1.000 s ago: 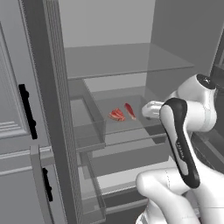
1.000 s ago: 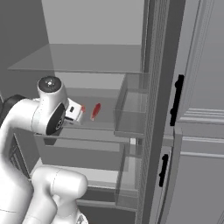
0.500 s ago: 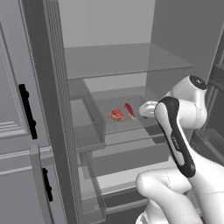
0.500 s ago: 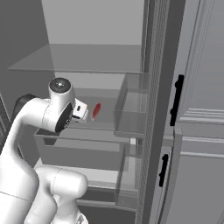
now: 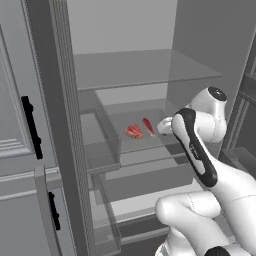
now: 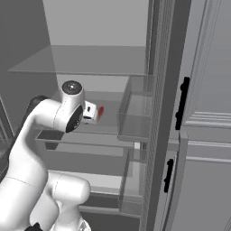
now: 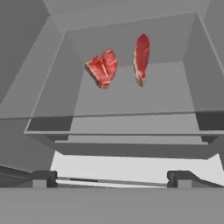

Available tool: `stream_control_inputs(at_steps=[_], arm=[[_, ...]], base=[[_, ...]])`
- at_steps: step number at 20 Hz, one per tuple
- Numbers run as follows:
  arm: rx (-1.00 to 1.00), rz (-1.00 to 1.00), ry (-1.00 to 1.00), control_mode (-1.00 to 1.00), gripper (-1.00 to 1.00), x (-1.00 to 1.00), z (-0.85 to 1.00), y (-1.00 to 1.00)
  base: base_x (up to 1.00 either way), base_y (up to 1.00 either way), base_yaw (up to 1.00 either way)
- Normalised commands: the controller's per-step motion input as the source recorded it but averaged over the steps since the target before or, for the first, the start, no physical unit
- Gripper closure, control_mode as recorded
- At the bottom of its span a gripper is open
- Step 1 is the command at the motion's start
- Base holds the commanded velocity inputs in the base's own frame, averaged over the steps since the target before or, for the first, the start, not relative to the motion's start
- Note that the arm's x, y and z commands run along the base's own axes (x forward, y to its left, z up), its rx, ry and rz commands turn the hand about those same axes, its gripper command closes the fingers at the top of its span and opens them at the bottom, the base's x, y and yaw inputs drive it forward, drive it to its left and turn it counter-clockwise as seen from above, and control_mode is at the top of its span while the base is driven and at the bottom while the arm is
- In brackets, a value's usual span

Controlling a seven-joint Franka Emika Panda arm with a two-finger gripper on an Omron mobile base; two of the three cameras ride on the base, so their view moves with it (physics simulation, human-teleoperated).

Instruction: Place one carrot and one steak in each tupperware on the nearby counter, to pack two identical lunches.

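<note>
steak, two pieces, flat red slabs of meat with pale marbled streaks, both lying on a translucent grey glass shelf (image 7: 131, 105) inside an open grey refrigerator. first steak (image 7: 141, 57): a narrow elongated slab, its long axis running from the front of the shelf toward the back wall in the hand view, and slanting slightly in the left base view (image 5: 148, 125); it also shows as a small red sliver just past the hand in the right base view (image 6: 100, 111). second steak (image 7: 103, 68): a broader, folded or notched piece to the left of the first in the hand view, its long axis running diagonally, near the first but apart from it (image 5: 133, 131). both sit toward the rear half of the shelf, well back from its front edge. surface: smooth grey shelf with a darker front rim, boxed in by plain grey side and back walls; another clear shelf (image 5: 135, 67) spans the compartment above, and pale drawers (image 5: 150, 182) lie below. room: grey panelled cabinet fronts with black handles (image 5: 31, 127) flank the opening, and clear door bins (image 6: 135, 113) hang on the open door at the right. two-finger gripper (image 7: 111, 177): held in front of the shelf edge, facing the meat, dark fingertips (image 7: 43, 177) spread wide apart, touching nothing.
</note>
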Motion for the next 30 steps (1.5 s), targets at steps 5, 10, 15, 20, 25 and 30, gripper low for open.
stream_control_inputs(at_steps=[5, 10, 15, 20, 25, 30], arm=[[-0.07, 0.00, 0.00, -1.00, -1.00, 0.44, -0.34, 0.00], [0.00, 0.00, 0.00, -1.00, -1.00, 0.45, -0.28, 0.00], [0.00, -0.01, 0.00, -1.00, -1.00, 0.39, -0.25, 0.00], [-0.03, -0.01, -0.01, -1.00, -1.00, 0.43, -0.18, 0.00], [-0.02, 0.00, 0.00, -1.00, -1.00, 0.47, -0.22, -0.01], [0.00, 0.00, -0.01, -1.00, -1.00, 0.35, -0.13, -0.05]], base=[[0.00, 0.00, 0.00], [0.00, 0.00, 0.00], [0.00, 0.00, 0.00], [0.00, 0.00, 0.00], [0.00, 0.00, 0.00], [0.00, 0.00, 0.00]])
